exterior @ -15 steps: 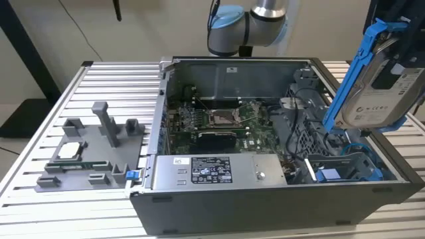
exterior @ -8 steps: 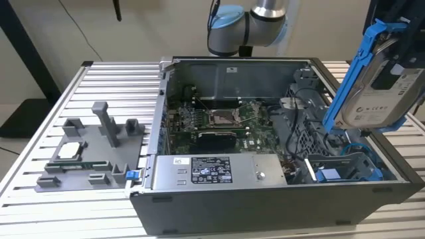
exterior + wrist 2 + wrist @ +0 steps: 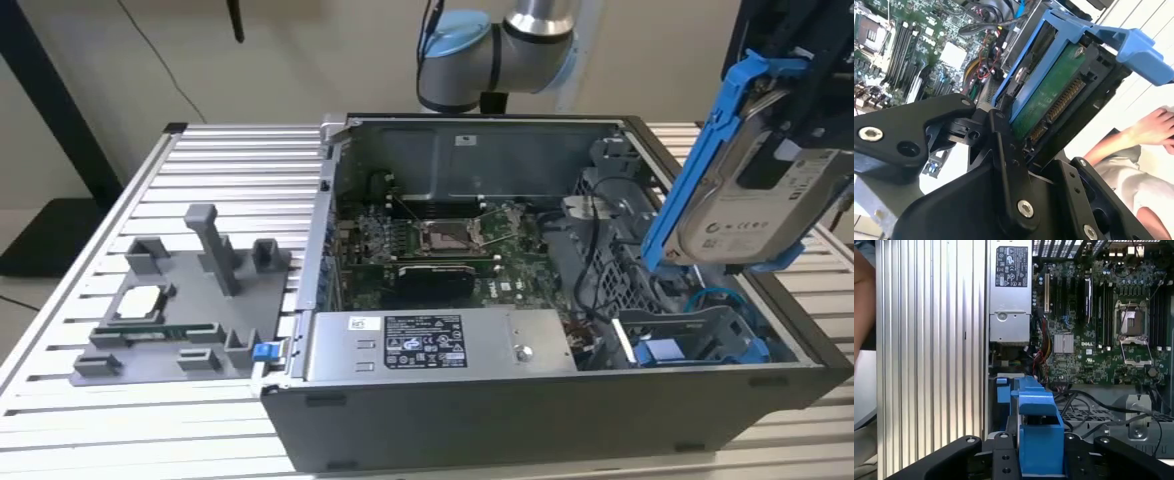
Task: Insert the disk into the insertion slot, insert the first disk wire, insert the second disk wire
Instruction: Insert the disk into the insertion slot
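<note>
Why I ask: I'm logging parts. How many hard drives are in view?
1. The disk, in its blue carrier, is clamped in the gripper, high over the open case at the exterior view's right. Another could be hidden inside the case.

Slatted table (image 3: 134,425) bears computer case (image 3: 534,425) and grey fixture (image 3: 187,310)

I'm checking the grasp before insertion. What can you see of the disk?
The disk is a flat silver-grey drive with a white label, clipped in a blue plastic frame. The second wrist view shows its green circuit board and connector pins. It hangs nearly upright above the open case, at the exterior view's right. The gripper clamps it.
</note>
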Controlling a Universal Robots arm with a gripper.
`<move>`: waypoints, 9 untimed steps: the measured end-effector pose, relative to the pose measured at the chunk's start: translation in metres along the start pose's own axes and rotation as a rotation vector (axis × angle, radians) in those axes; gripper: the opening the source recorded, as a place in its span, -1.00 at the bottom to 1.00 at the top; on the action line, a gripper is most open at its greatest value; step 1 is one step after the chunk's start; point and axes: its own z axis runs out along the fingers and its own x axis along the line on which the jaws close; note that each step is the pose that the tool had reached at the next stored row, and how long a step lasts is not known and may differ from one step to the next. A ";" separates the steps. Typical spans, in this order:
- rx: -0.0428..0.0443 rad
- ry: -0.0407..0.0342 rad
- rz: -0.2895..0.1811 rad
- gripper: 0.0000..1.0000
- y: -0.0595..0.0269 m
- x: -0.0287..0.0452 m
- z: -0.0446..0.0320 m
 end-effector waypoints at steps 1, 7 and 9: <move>-0.0001 -0.0004 0.000 -1.00 -0.0006 0.0000 0.0016; -0.0042 -0.0024 0.002 -1.00 -0.0062 -0.0001 0.0101; -0.0063 -0.0028 0.003 -1.00 -0.0065 -0.0001 0.0123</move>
